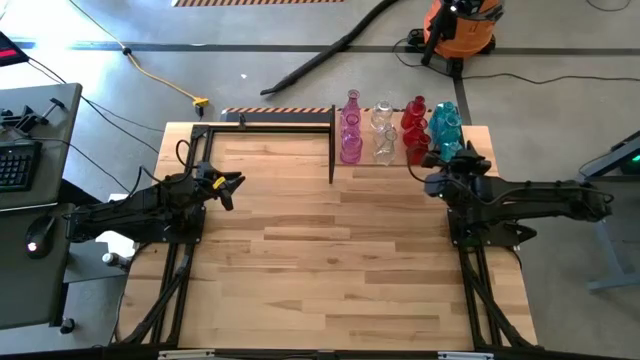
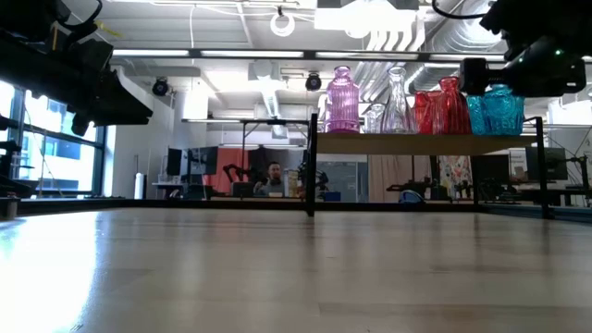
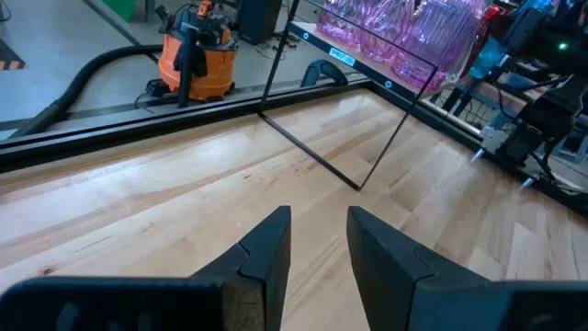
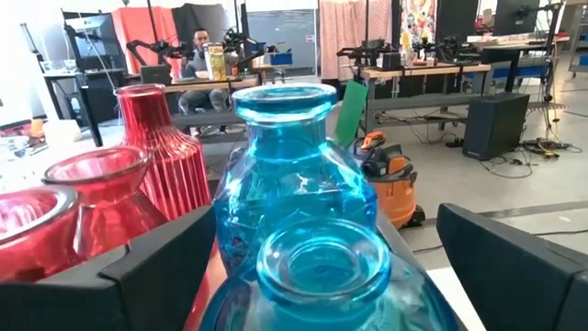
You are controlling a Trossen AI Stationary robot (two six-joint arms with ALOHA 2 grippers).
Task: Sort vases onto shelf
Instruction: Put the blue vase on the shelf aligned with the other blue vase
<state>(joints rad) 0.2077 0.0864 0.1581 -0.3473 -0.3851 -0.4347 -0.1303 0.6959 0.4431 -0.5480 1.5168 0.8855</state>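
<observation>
Around the shelf [image 1: 300, 112] lay grey workshop floor with an orange vacuum [image 1: 458, 25] beyond, bare wooden tabletop [image 1: 330, 250] before it, the vases [image 1: 400, 130] crowding its right end, where my right gripper [image 1: 447, 168] stood spread about a teal vase [image 4: 299, 184], my left gripper [image 1: 225, 187] part-open over the table's left side.

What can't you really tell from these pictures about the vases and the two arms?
- Whether the right tool touches the teal vases: its wrist view shows the fingers wide on either side, contact out of frame.
- How many vases stand on the shelf: in the low view they overlap; from above they blur together.
- The right arm in the low view: partly cut off by the top edge.
- What sits behind the shelf: a little of it hidden by glass.
- The left tool waits open, holding nothing.
</observation>
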